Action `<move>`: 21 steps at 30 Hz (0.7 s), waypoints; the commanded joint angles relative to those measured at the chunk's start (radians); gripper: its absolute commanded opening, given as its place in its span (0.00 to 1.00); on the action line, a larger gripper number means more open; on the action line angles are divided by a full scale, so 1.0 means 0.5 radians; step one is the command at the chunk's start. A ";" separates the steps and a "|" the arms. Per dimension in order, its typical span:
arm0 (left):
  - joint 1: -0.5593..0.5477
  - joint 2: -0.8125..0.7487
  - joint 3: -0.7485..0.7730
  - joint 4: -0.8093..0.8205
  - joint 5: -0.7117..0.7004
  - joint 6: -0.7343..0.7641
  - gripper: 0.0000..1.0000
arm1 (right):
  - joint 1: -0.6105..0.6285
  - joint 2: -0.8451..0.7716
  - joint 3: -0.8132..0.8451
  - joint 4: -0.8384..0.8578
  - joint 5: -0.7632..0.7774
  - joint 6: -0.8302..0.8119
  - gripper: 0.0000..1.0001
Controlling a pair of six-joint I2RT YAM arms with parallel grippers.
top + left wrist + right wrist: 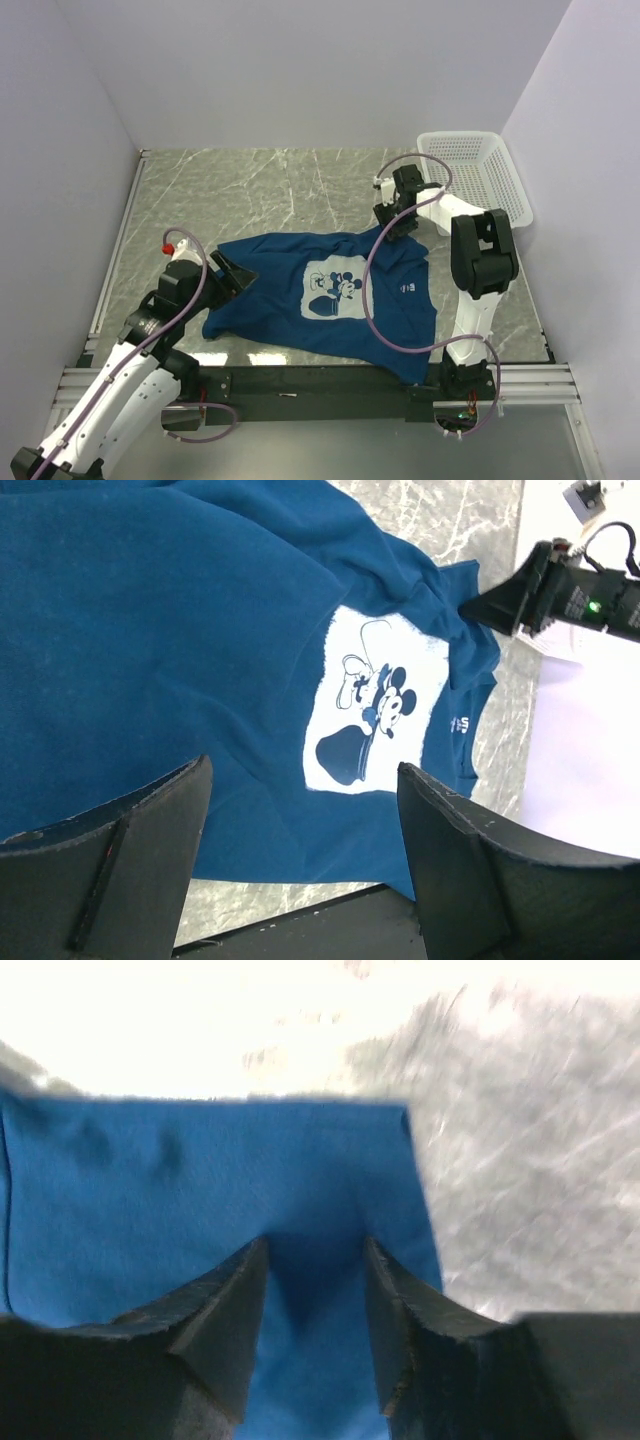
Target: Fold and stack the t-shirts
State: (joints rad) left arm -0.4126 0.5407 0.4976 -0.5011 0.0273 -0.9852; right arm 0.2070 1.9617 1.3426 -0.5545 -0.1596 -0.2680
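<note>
A dark blue t-shirt [270, 300], cotton-looking and rumpled, lies spread print-up [333, 290] on the grey marbled table [260, 190]. The left gripper [302, 770] hovers wide open over its left edge. The right gripper [315, 1245], jaws narrow, straddles a shadowed fold at the far right corner (a firm pinch cannot be confirmed). A white mesh basket [470, 165] sits in the far right corner between plain pale walls.

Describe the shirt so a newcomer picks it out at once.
On the grey marble-patterned table, near the front edge, lies a dark blue t-shirt. Its white square cartoon print sets it apart from the white mesh basket at the far right corner.
</note>
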 commanded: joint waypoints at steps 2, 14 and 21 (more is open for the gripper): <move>0.012 -0.057 -0.014 0.039 0.031 -0.012 0.80 | 0.016 0.086 0.125 -0.044 -0.012 -0.025 0.44; 0.012 -0.026 0.026 0.020 0.001 0.016 0.80 | 0.031 -0.337 0.385 0.023 0.003 -0.112 0.00; 0.012 -0.002 0.029 0.048 -0.009 0.019 0.80 | 0.028 -0.426 0.416 0.167 0.150 -0.013 0.00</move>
State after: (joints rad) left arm -0.4118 0.5343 0.4927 -0.5014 0.0292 -0.9882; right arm 0.2161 1.7641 1.5215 -0.5179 -0.1410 -0.2996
